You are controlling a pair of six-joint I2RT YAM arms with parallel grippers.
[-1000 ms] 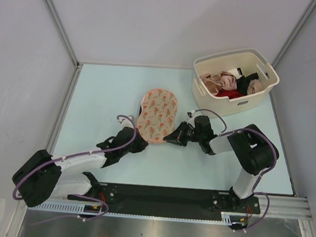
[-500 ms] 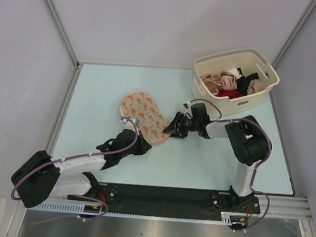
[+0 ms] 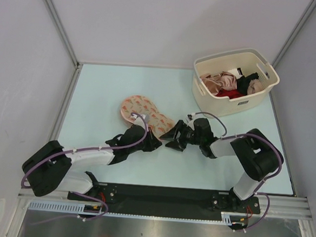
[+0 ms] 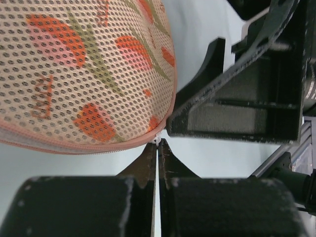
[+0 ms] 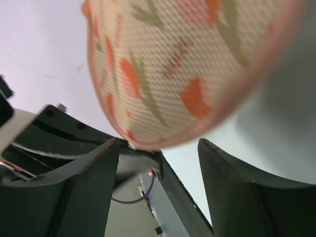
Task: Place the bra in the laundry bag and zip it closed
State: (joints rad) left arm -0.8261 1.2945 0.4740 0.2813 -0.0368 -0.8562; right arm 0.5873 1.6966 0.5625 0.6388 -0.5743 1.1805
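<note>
The laundry bag [image 3: 144, 111] lies shut on the table, its printed peach side up, slanting from upper left to lower right. My left gripper [image 3: 155, 142] is at its near right end, shut on the white zip pull [image 4: 159, 140] at the orange zip edge. In the left wrist view the mesh bag [image 4: 84, 74] fills the upper left. My right gripper [image 3: 173, 139] is open just right of that same end. In the right wrist view the bag [image 5: 187, 64] hangs beyond my right gripper [image 5: 159, 145], with nothing between the fingers. The bra is hidden.
A cream basket [image 3: 224, 104] with pink, red, beige and black garments stands at the back right. My right gripper's finger [image 4: 232, 113] sits close beside the left jaws. Grey walls enclose the pale table [image 3: 106, 88].
The right gripper has opened and let go of the bag's edge. The bag has swung its far end leftwards. The left gripper has moved right along the bag's near end.
</note>
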